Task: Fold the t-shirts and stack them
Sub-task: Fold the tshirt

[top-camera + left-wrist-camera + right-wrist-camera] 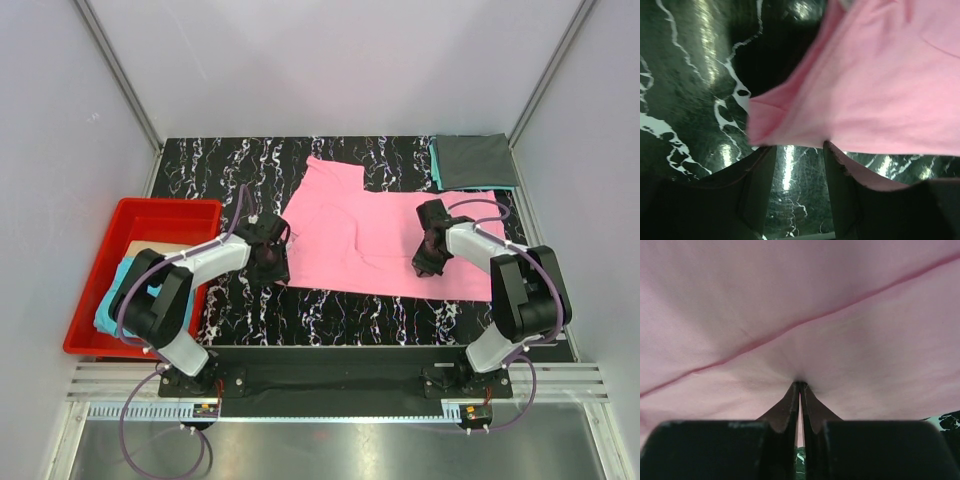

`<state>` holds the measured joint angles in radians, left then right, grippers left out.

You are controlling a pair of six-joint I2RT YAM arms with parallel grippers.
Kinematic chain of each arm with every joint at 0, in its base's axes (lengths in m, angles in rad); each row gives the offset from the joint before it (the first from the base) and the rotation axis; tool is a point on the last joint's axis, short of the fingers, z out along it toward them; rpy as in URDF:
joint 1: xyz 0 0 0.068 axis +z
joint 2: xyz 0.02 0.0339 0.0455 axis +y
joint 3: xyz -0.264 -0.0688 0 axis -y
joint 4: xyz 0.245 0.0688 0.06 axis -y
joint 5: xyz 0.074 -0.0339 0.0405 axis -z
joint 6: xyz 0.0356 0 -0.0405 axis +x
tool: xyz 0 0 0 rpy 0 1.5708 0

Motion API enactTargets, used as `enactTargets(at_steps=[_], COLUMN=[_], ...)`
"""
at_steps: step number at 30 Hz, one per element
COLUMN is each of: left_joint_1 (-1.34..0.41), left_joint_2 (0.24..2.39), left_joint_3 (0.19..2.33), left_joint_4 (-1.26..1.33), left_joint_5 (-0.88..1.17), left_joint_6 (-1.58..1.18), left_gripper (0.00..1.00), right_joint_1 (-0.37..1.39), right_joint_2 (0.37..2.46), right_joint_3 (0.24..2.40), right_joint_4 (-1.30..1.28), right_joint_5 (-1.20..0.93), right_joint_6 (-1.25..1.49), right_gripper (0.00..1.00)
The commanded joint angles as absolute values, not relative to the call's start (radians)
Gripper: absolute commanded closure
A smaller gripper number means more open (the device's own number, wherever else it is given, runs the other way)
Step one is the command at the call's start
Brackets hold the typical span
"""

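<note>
Right gripper pinches the pink t-shirt spread across the worktop. Left gripper is partly open at the shirt's left edge.

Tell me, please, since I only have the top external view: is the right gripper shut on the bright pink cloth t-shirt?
Observer: Yes. In the right wrist view the right gripper is shut, and the bright pink cloth t-shirt puckers into its fingertips.
Operator: Thank you. Is the left gripper holding it too?
Observer: No. In the left wrist view the left gripper is open, with the black marbled tabletop showing between its fingers.
Operator: Where is the cloth relative to it?
Observer: A folded corner of the shirt lies just beyond the fingertips, not between them.
</note>
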<state>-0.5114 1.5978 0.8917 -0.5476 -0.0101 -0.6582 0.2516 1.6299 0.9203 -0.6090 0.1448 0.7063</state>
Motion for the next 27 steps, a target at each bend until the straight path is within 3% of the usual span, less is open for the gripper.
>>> enactTargets(at_steps=[1,10,16,22,27], left_joint_1=[-0.505,-0.509,-0.543,-0.561,-0.561], left_joint_2=[1.640,1.537,1.437,1.572,1.706], left_joint_3=[0.897,0.986,1.014,1.075,1.100], left_joint_4=[-0.587,-0.690,-0.521,-0.488,-0.590], left_joint_5=[-0.172,-0.166,0.084,0.115,0.002], left_joint_6=[-0.683,-0.686,-0.684,-0.701,-0.701], left_gripper=[0.51,0.50,0.47,0.48,0.49], right_joint_1=[0.219,0.221,0.221,0.221,0.219], right_joint_2=[1.629,1.549,1.441,1.342,1.316], right_joint_3=[0.876,0.902,0.966,1.066,1.163], right_joint_4=[-0.566,-0.594,-0.658,-0.721,-0.772], right_joint_5=[0.229,0.143,0.066,0.031,0.089], right_joint_6=[0.736,0.749,0.742,0.701,0.641], right_gripper=[0.90,0.85,0.75,0.68,0.64])
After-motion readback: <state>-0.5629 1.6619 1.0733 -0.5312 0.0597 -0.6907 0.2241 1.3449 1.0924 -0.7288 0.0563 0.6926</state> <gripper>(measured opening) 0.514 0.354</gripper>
